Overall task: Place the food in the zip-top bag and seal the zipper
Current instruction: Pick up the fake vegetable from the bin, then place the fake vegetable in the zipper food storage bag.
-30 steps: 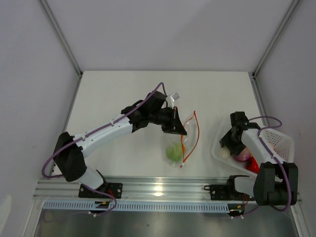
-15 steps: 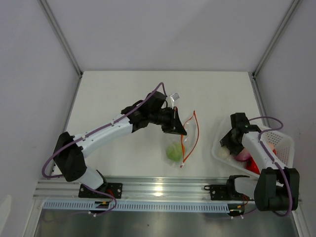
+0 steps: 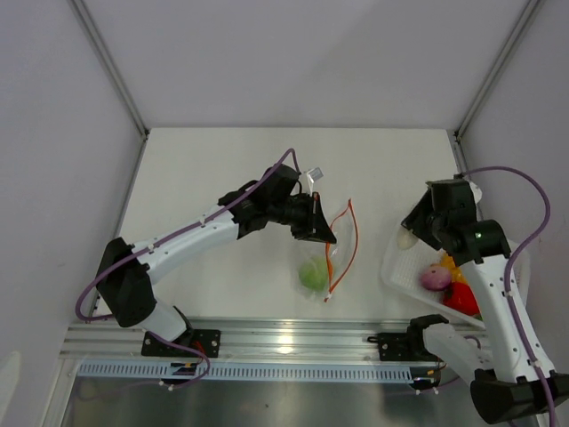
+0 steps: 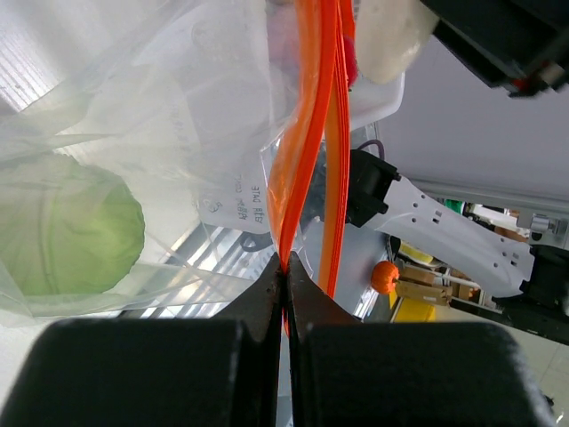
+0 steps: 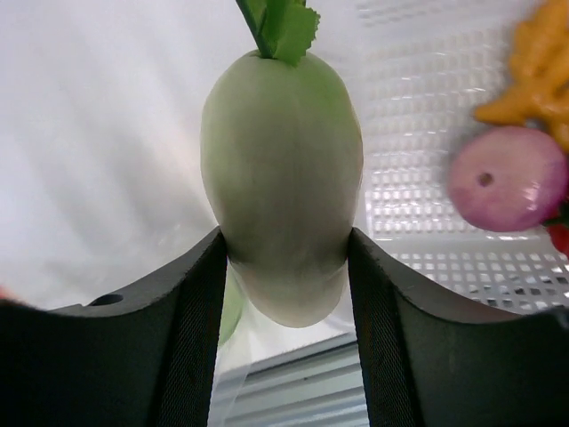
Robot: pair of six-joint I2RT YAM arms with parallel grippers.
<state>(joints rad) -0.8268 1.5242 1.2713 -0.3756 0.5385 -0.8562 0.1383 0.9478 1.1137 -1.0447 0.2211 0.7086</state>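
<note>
The right gripper (image 3: pixel 410 235) has lifted out of the white perforated basket (image 3: pixel 391 272) since a second ago. It now hangs over the basket's left rim with its arm raised high and its fingers clamped on the white radish (image 5: pixel 280 160). The left gripper (image 4: pixel 285 267) has not moved. Its fingers pinch the zipper (image 4: pixel 307 133) of the zip-top bag (image 3: pixel 341 233), which has the green round fruit (image 3: pixel 311 274) inside. The radish is pale, smooth and plump, with a green leafy tuft. Its long axis runs across the fingers, tuft sticking out on one side and rounded end on the other.
</note>
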